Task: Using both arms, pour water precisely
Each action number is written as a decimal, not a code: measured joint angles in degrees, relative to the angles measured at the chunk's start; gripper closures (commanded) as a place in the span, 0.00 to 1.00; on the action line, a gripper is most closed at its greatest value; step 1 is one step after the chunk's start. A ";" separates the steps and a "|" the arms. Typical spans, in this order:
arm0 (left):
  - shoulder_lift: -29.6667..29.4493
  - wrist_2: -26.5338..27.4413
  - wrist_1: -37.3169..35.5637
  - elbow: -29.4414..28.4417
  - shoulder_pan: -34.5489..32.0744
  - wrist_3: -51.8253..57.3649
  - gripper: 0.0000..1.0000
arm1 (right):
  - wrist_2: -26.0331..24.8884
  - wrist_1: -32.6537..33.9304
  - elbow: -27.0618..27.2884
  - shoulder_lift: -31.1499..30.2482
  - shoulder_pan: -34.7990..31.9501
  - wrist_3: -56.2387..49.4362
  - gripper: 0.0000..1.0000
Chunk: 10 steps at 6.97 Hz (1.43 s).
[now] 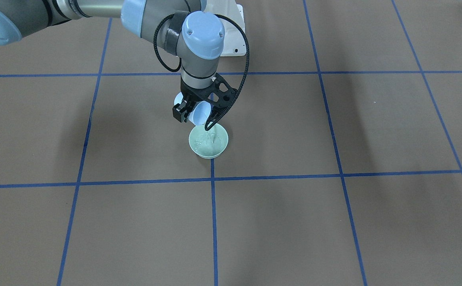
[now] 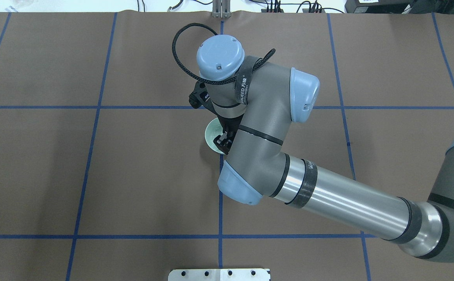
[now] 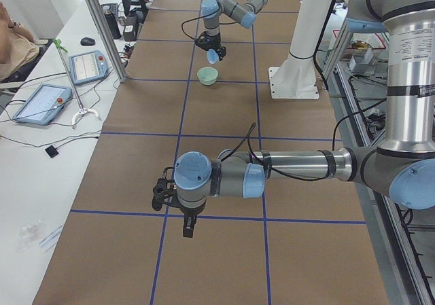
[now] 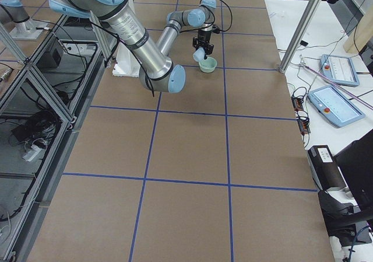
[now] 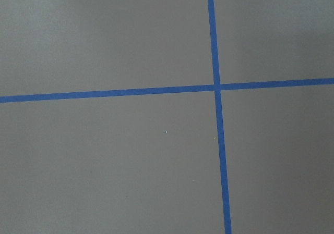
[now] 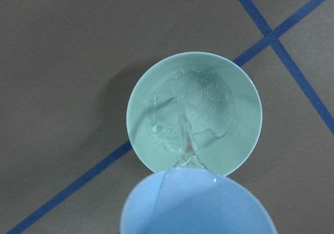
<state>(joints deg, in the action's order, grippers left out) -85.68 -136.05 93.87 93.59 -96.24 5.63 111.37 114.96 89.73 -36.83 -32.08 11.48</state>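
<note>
R gripper (image 1: 196, 117) is clamped on a tilted blue cup (image 1: 201, 112), its lip just above the robot-side rim of the green bowl (image 6: 249, 140). The water (image 6: 194, 106) runs in a thin stream into the bowl, which sits on a tape line (image 6: 78, 184), well apart from the table (image 1: 354, 230) edges. L gripper (image 3: 187, 223) hangs well apart, seemingly just above the table; its grip can't be told.

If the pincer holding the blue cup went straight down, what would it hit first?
Probably the green bowl of water just beneath the right pincer and its blue cup; depth is unclear.
</note>
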 measured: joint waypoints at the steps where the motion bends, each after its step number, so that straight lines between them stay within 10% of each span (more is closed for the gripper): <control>1: -0.15 0.00 0.00 -0.03 0.00 -0.01 0.00 | -0.22 1.65 -0.52 0.83 0.03 0.02 1.00; 10: -0.72 0.00 -0.01 0.07 0.00 -0.01 0.00 | -4.12 13.96 -17.13 13.55 0.85 0.56 1.00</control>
<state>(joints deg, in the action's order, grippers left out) -86.40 -136.05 93.86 93.66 -96.24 5.63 107.25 128.92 72.60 -23.28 -31.23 12.03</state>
